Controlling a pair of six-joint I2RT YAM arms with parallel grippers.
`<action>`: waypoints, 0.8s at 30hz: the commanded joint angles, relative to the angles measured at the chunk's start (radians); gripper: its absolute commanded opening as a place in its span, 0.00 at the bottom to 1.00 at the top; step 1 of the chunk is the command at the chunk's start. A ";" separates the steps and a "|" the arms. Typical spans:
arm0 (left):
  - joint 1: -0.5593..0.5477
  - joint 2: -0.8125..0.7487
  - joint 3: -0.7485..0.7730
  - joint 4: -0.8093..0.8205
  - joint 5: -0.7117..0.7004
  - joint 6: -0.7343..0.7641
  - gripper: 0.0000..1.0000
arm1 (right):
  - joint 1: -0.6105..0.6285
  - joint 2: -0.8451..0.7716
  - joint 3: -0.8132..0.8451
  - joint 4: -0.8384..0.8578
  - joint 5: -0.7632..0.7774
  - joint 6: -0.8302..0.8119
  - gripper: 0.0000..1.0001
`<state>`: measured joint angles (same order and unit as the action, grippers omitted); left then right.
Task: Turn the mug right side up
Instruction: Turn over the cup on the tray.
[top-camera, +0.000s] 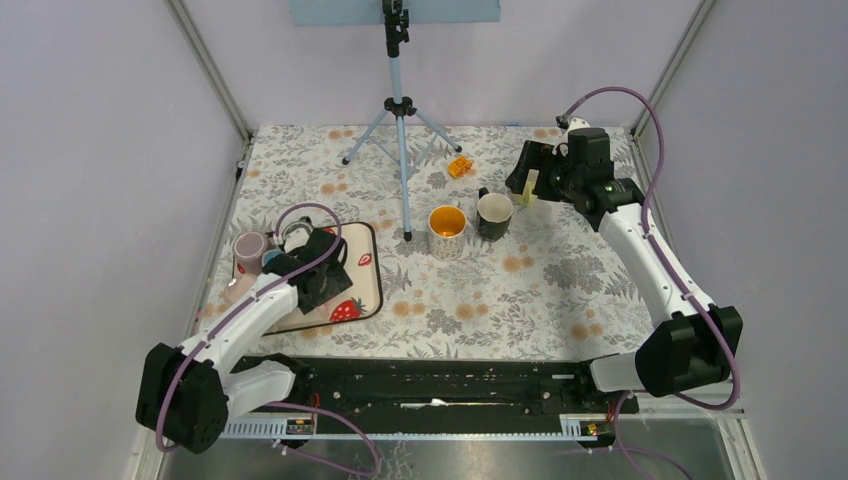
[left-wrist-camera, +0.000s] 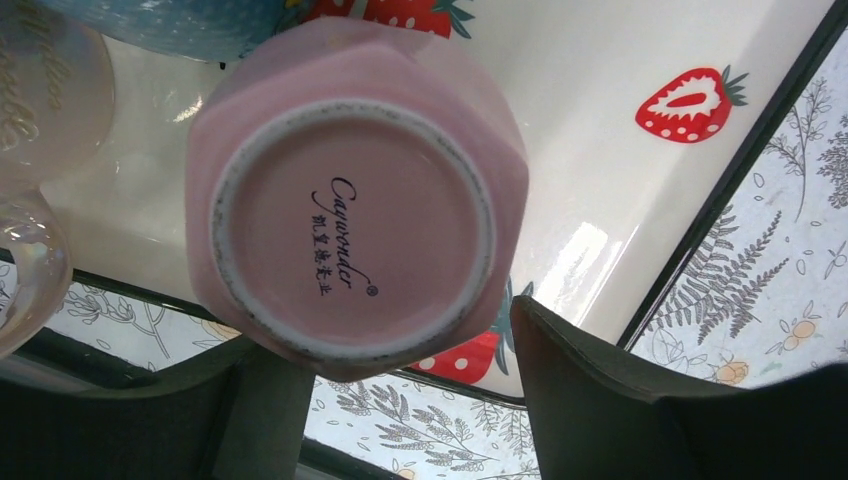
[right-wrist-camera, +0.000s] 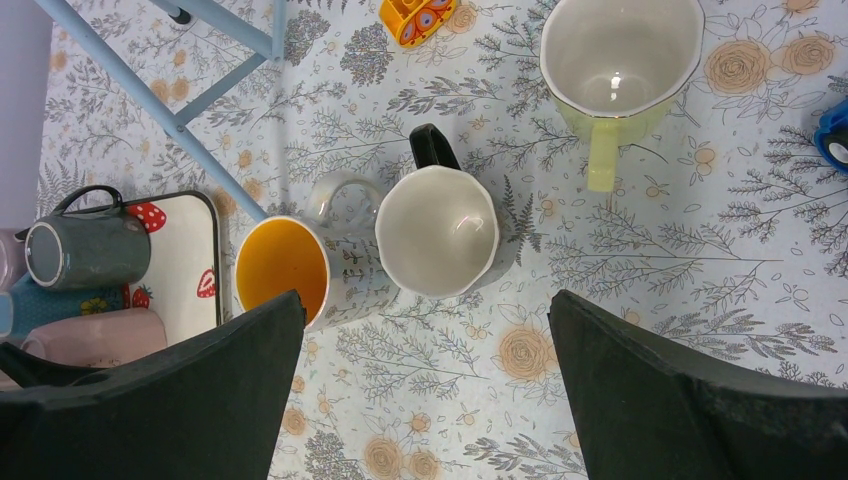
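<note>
Item 1: pink mug, upside down with its base up, on the strawberry tray at the left of the desk.
Item 2: left claw, fingers apart, 1 on each side of the pink mug, with a gap showing at 1 finger.
Item 3: right claw, fingers wide apart and holding nothing, above 3 upright items: orange-lined mug, dark grey mug, yellow mug.

Plain lavender walls enclose a floral-clothed table; slanting metal posts rise at its far corners, a light-blue tripod standing on it between them
</note>
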<state>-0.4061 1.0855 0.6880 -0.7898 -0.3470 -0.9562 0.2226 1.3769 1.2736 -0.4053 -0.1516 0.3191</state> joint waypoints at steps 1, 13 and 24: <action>-0.006 0.014 0.042 0.026 0.019 0.016 0.67 | 0.004 -0.039 0.002 0.033 -0.015 -0.004 1.00; -0.006 0.005 0.044 0.001 -0.001 0.025 0.40 | 0.003 -0.037 -0.002 0.036 -0.019 -0.003 1.00; -0.006 0.014 0.033 -0.002 -0.023 0.014 0.46 | 0.004 -0.045 -0.003 0.037 -0.020 -0.002 1.00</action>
<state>-0.4076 1.1015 0.6987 -0.7998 -0.3454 -0.9360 0.2226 1.3762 1.2709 -0.4053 -0.1520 0.3191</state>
